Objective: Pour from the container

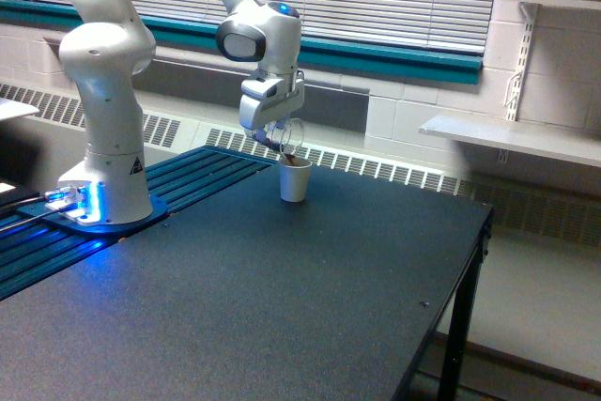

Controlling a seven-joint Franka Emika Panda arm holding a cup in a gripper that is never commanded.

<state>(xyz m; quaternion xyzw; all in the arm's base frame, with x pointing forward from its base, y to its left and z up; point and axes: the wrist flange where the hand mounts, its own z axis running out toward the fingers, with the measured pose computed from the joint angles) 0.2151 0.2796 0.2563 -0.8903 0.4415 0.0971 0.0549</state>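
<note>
My gripper (278, 134) is shut on the small clear plastic cup (288, 137), which is tipped steeply with its mouth down and toward the exterior view's right. Dark brown bits show at its lower lip, just above the rim of the white paper cup (295, 179). That paper cup stands upright on the dark table (282, 298), directly under the clear cup, with brown contents visible at its top. The fingers are mostly hidden behind the clear cup.
The arm's white base (105, 185) stands on a blue-lit plate at the exterior view's left. The table edge (470, 260) drops off at the right. A radiator grille and window blinds run along the back wall; a shelf (512, 138) juts out at right.
</note>
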